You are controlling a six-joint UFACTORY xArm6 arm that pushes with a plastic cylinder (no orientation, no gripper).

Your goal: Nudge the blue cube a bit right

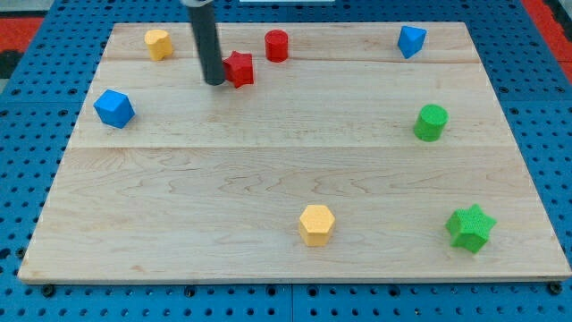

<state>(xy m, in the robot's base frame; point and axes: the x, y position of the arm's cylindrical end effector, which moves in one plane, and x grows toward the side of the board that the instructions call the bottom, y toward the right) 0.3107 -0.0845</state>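
The blue cube (113, 108) sits near the board's left edge, in the upper part. My tip (214, 82) is at the view's upper middle-left, to the right of the blue cube and well apart from it. The tip stands just left of a red star block (239, 69), touching or almost touching it. The dark rod rises from the tip out of the view's top.
A yellow block (158, 43) lies at the top left. A red cylinder (277, 45) lies at the top middle. A second blue block (410, 40) lies at the top right. A green cylinder (431, 122), a green star (470, 227) and a yellow hexagon (316, 224) lie lower down. The wooden board (268, 179) rests on a blue pegboard.
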